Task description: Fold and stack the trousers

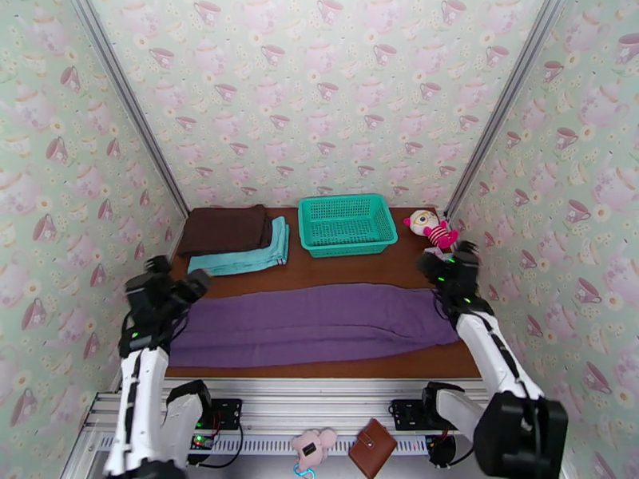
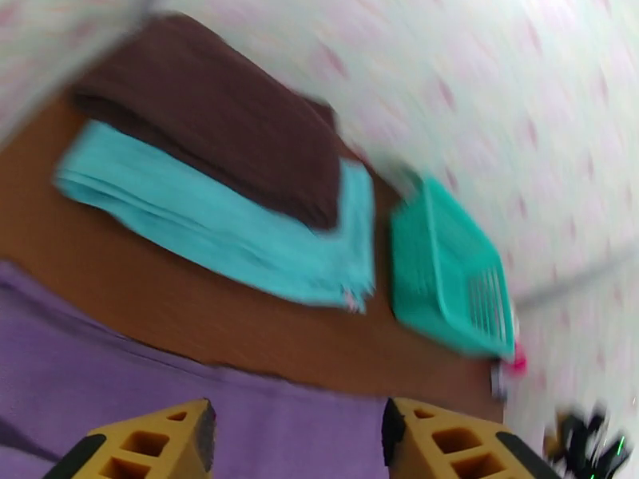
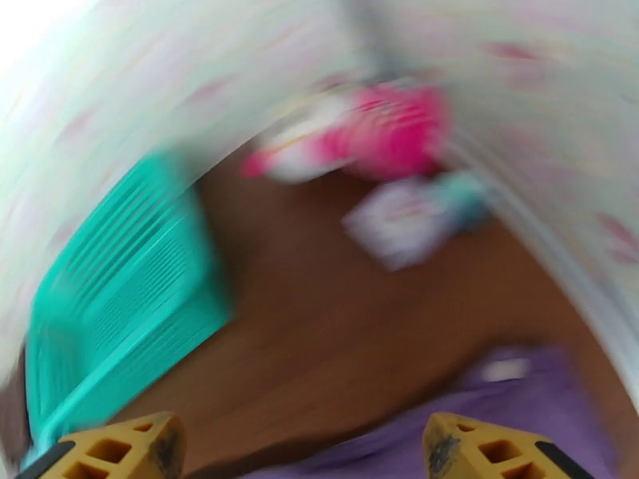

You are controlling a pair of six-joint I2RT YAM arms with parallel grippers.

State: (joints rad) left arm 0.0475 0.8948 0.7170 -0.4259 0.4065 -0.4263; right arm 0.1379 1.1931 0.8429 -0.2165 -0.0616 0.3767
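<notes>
Top external: trousers lie as a long flat purple strip across front of table. At left end the left gripper, at right end the right gripper. Wrist cams blurry, but both seem to have fingers spread w/ nothing pinched.

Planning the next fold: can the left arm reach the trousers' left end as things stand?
Probably yes: the left gripper hovers open at the left end of the trousers, nothing lying between them.
</notes>
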